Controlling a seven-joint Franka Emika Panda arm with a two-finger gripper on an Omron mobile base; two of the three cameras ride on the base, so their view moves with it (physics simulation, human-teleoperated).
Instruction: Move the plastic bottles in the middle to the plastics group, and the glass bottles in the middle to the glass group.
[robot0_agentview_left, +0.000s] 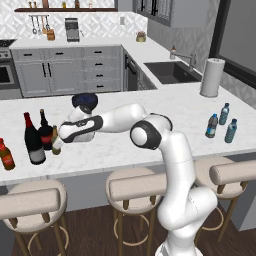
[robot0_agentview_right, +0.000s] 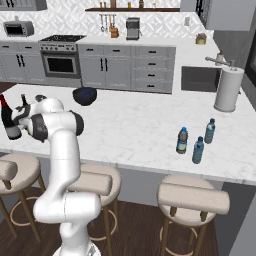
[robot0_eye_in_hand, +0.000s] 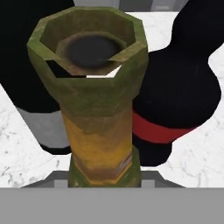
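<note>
Clearly, the amber beer bottle (robot0_eye_in_hand: 101, 100) was seen close up in the hand view, upright on the white marble counter (robot0_agentview_left: 150, 107), with the tall wine bottle (robot0_agentview_left: 33, 140) and the squat dark red-labelled bottle (robot0_agentview_left: 45, 131) just behind it. From the left base view, the gripper (robot0_agentview_left: 59, 136) was reached to the counter's left end beside that bottle, though whether its fingers were closed on it could not be told. Three small water bottles (robot0_agentview_left: 220, 121) were grouped well apart at the counter's right end, near a paper towel roll (robot0_agentview_left: 212, 76).
</note>
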